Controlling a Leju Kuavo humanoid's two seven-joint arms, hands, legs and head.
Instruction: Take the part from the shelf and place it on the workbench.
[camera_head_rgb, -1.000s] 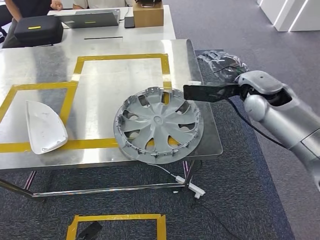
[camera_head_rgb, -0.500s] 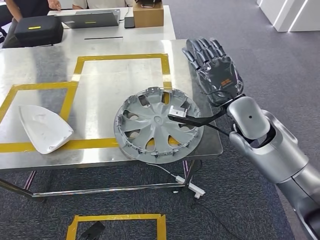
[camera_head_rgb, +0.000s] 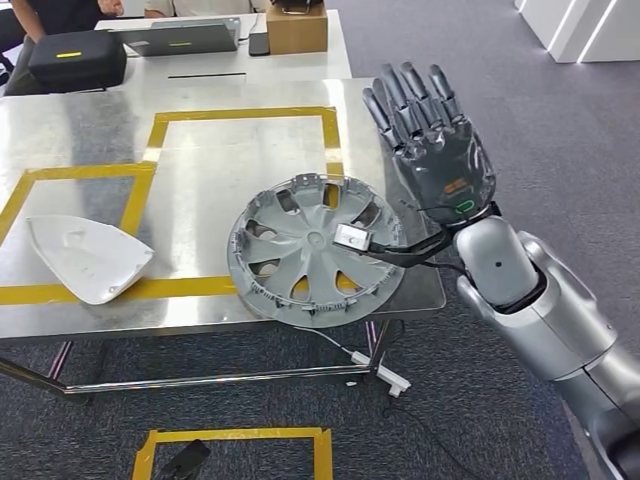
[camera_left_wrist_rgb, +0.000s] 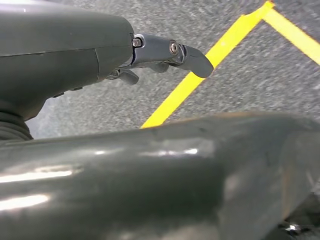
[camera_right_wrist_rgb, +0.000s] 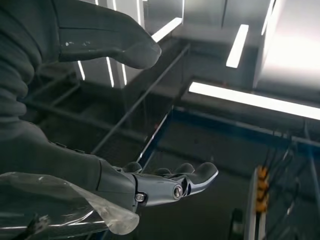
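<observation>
Workbench (camera_head_rgb: 196, 190): steel top with yellow tape, filling the upper left of the frame
Hubcap (camera_head_rgb: 317, 250): flat on the workbench, centre frame, near its front edge
Right hand (camera_head_rgb: 434, 140): raised upper right, fingers spread, holding nothing
Left hand (camera_left_wrist_rgb: 166, 52): fingers' state unclear

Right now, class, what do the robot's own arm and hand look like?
The right arm is smooth silver with rounded joints. The right hand is dark grey under clear plastic film, with an orange marking, a small green light and thin black cables at the wrist.
</observation>
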